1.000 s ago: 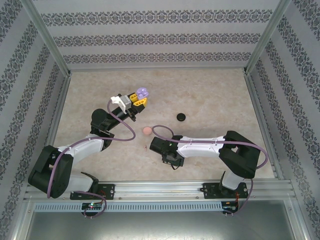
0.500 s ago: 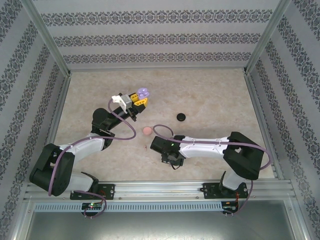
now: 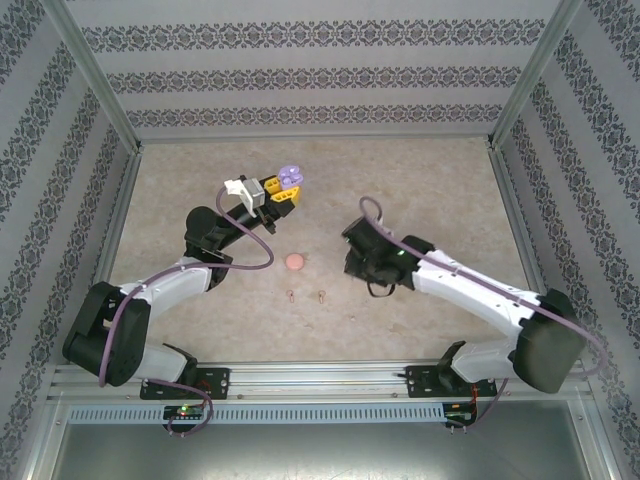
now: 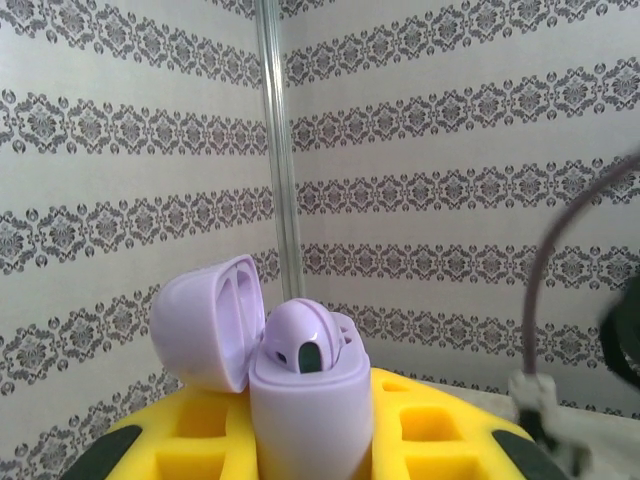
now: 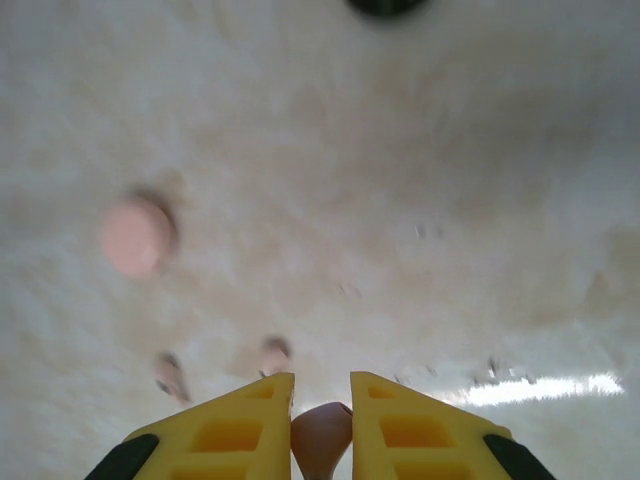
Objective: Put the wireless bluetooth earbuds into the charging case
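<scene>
- My left gripper [image 3: 280,192] is pressed onto the purple case [image 3: 291,177] and holds it well above the table [image 3: 450,180]. This suits me, as a case gripped at the body stays put while a bud is pushed in.
- In the left wrist view the case's lid stands open to one side and the sockets face up, so the way in is free. One socket already holds a purple bud with a dark patch.
- My right gripper [image 5: 322,385] is nearly closed, pinching a small pinkish-tan lump [image 5: 322,435] between its tips. I take this for an earbud, held low in the fingers, so little of it sticks out to aim with.
- Two more pinkish buds lie loose on the table, one here [image 3: 290,295] and one beside it [image 3: 321,296], both near the pink case [image 3: 296,261].
- The pink case lies flat and looks shut. Its two buds are the loose ones, so the held piece belongs in the purple case.
- A dark thing [image 5: 385,5] at the top edge of the right wrist view is probably the black case.
- The main risk is that so small a piece twists or slips in the pinch.
</scene>
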Robot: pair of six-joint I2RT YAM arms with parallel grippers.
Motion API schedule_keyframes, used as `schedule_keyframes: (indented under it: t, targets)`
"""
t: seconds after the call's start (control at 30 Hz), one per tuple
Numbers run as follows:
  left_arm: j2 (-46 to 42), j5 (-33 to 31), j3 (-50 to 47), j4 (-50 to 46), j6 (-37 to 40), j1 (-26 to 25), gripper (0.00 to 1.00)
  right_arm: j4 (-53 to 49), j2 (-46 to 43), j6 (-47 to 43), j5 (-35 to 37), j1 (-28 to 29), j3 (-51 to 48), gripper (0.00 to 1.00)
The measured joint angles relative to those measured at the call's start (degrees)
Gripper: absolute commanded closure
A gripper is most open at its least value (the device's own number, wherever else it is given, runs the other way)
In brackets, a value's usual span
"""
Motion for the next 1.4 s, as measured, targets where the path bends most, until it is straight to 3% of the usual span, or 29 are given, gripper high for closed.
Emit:
schedule_keyframes:
  t: [0.23, 0.53, 1.07, 1.4]
  targets:
    - [1.9, 2.2, 1.6, 0.0, 0.0, -0.3, 1.00, -0.4, -0.8, -11.6, -2.1, -10.1, 16.5, 0.82]
    - [5.5, 4.5, 5.0, -1.0, 0.7, -2.6, 1.00, 0.7, 3.2, -21.2, -6.4, -11.5, 33.3, 0.82]
    - [10.3, 4.7, 7.7, -0.9, 0.7, -3.9, 1.00, 4.4, 5.7, -23.6, -8.5, -5.4, 34.6, 0.81]
    - [10.7, 4.7, 8.4, -0.7, 0.6, -3.9, 1.00, 4.9, 8.0, -23.5, -8.5, -4.6, 34.8, 0.81]
